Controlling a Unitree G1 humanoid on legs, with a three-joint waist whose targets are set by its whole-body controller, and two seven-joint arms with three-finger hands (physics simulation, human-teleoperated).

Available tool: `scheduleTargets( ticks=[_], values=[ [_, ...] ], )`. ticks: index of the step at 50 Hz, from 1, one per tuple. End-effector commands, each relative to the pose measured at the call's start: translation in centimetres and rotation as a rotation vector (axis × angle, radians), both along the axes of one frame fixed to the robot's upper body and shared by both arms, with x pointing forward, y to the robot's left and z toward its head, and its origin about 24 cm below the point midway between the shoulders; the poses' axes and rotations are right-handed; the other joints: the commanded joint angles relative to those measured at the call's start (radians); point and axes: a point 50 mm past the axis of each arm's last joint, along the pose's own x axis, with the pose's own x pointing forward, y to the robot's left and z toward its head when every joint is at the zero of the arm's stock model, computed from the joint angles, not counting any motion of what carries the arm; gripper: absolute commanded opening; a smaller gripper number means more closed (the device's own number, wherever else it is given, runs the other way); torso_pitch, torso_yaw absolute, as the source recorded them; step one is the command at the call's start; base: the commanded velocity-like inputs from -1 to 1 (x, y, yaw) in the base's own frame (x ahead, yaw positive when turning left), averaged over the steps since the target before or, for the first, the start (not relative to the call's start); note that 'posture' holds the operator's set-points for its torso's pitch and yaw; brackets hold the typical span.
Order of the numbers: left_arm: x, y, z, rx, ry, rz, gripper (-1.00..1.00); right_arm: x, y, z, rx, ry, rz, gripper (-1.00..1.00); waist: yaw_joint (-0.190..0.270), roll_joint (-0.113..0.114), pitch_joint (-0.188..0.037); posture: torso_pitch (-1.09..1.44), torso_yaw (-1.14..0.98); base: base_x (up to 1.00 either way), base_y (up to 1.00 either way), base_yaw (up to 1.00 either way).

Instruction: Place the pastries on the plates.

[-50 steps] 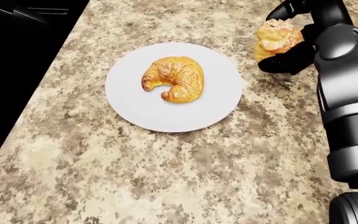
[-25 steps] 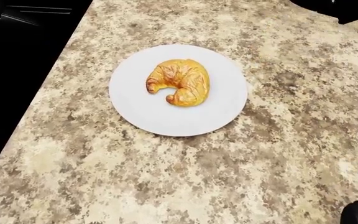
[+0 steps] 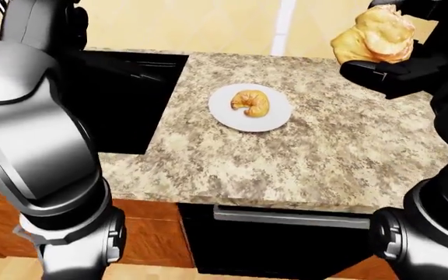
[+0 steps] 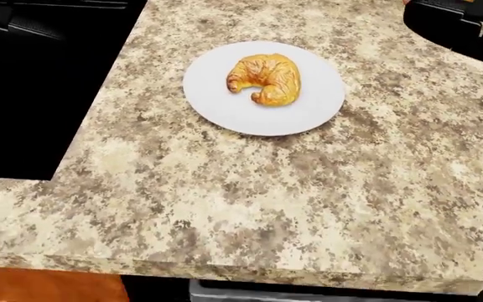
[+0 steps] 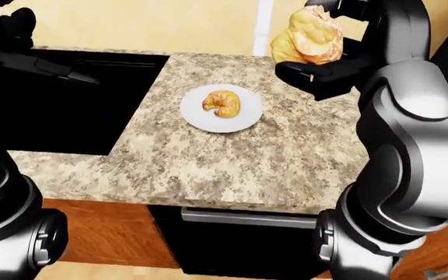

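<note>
Head view: the white plate (image 4: 225,100) with its croissant (image 4: 265,77) is now seen higher and further right than half a second ago, and the near edge of the granite desk (image 4: 250,207) has come into sight, so the camera is judged to have moved, not the things. A second ago the right robot hand was seen beside the plate; now only a black sliver is shown at the top right. In the right-eye view the right robot hand (image 5: 327,55) is clamped on a second pastry (image 5: 309,38), raised well above the desk. One pastry is served; no second plate is shown. The left robot hand's fingers cannot be told.
</note>
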Motion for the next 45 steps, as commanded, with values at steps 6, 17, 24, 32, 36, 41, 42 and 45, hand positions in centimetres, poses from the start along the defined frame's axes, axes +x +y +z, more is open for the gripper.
scheduleTargets(
  ticks=[6,17,24,32,36,41,42,45],
  values=[
    [-0.7,0.1,1.0,0.018,-0.066,0.013,1.00,-0.7,0.2,0.4,-0.006,-0.063,0.014,-1.00,0.012,0.060,-0.060,0.00,0.00,-0.65,0.00,0.00],
    [-0.9,0.2,0.8,0.021,-0.061,0.017,1.00,-1.1,0.1,0.3,-0.013,-0.071,0.025,-1.00,-0.034,-0.086,0.022,0.00,0.00,-0.15,0.29,0.00],
    [-0.9,0.2,0.5,0.019,-0.061,0.018,1.00,-1.3,0.3,0.1,-0.017,-0.079,0.033,-1.00,-0.029,-0.055,-0.011,0.00,0.00,0.00,0.67,0.00],
    [-1.0,0.2,0.4,0.017,-0.060,0.019,1.00,-1.3,0.3,-0.1,-0.012,-0.095,0.046,-1.00,-0.053,0.098,-0.026,0.00,0.00,0.00,0.71,0.00],
    [-1.0,0.1,0.3,0.017,-0.058,0.017,1.00,-1.4,0.3,-0.1,-0.017,-0.100,0.047,-1.00,-0.048,0.050,-0.009,0.00,0.00,0.00,0.71,0.00],
    [-1.0,0.3,0.2,0.017,-0.057,0.020,1.00,-1.3,0.4,0.0,-0.015,-0.103,0.050,-1.00,-0.048,0.001,0.002,0.00,0.00,0.00,0.71,0.00],
    [-1.1,0.3,0.2,0.015,-0.058,0.021,1.00,-1.3,0.4,0.5,-0.013,-0.102,0.051,-1.00,-0.047,-0.006,0.001,0.00,0.00,0.00,0.71,0.00],
    [-1.1,0.3,0.3,0.015,-0.066,0.020,1.00,-1.2,0.6,-0.3,-0.010,-0.101,0.060,-1.00,-0.049,-0.060,-0.016,0.00,0.00,0.00,0.71,0.00]
  ],
)
